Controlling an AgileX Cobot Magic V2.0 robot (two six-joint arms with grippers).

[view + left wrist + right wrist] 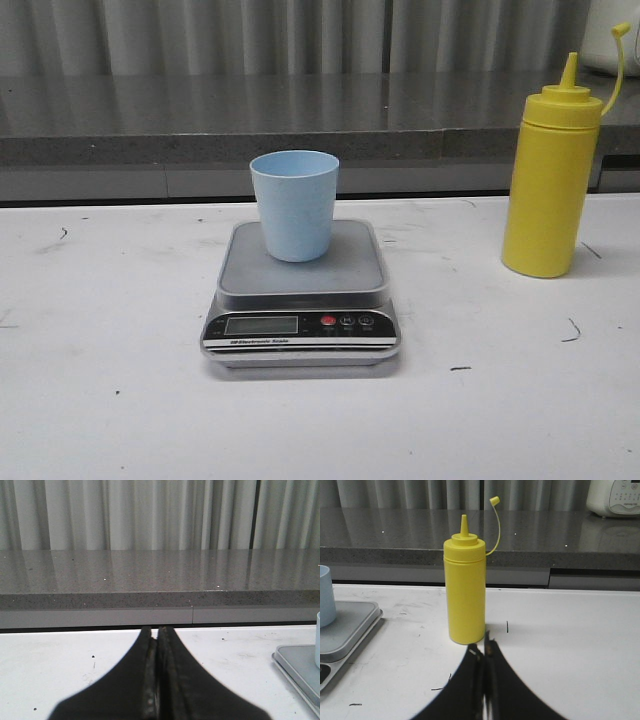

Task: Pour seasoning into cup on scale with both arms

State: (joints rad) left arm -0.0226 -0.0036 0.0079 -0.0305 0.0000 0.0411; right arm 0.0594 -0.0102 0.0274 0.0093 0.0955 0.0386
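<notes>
A pale-blue cup (294,204) stands upright on the steel platform of the grey scale (300,290) in the middle of the white table. The yellow seasoning bottle (552,180) stands upright at the right, its tip cover hanging open on its tether. In the right wrist view the seasoning bottle (465,596) is just beyond my right gripper (484,649), which is shut and empty. A corner of the scale (345,630) and the cup (326,596) show there too. My left gripper (156,631) is shut and empty, over bare table, with the scale's edge (300,672) off to one side. Neither gripper shows in the front view.
A grey speckled counter (200,110) with a raised ledge runs behind the table, in front of pale curtains. A white appliance (615,497) sits on that counter at the far right. The white table (100,380) carries small dark scuff marks.
</notes>
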